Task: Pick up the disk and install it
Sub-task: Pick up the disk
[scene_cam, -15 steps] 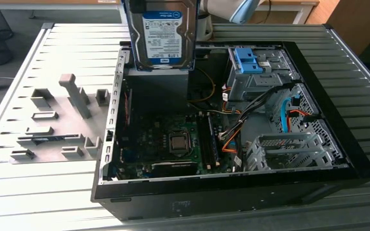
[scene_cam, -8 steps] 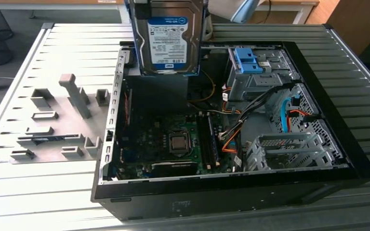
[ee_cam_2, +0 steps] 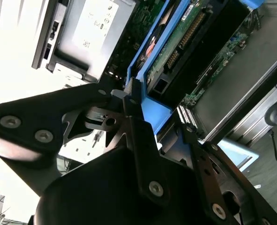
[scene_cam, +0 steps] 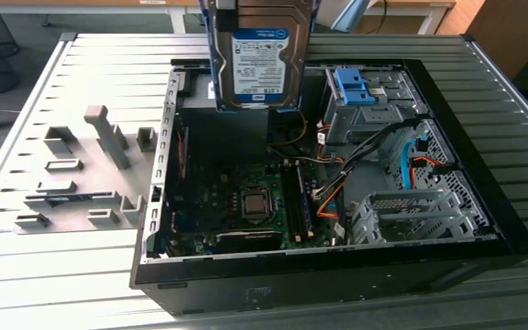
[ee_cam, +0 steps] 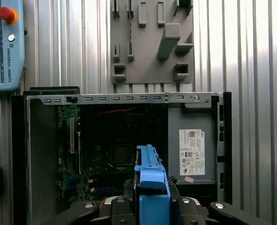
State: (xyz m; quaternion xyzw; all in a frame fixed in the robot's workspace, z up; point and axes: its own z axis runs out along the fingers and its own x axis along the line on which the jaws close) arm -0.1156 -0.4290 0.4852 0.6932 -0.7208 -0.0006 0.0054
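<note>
My gripper (ee_cam: 152, 208) clamps the disk (scene_cam: 256, 62), silver, blue-railed and white-and-blue labelled, upright above the open computer case (scene_cam: 337, 278).

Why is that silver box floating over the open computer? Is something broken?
Nothing looks broken or spilled. The disk hangs above the open computer case because the gripper is clamped on its blue rails, holding it on edge. It is simply not yet in a bay.

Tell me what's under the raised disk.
The open computer case, with its motherboard and cables showing. In the exterior view the disk covers part of the case's far wall.
</note>
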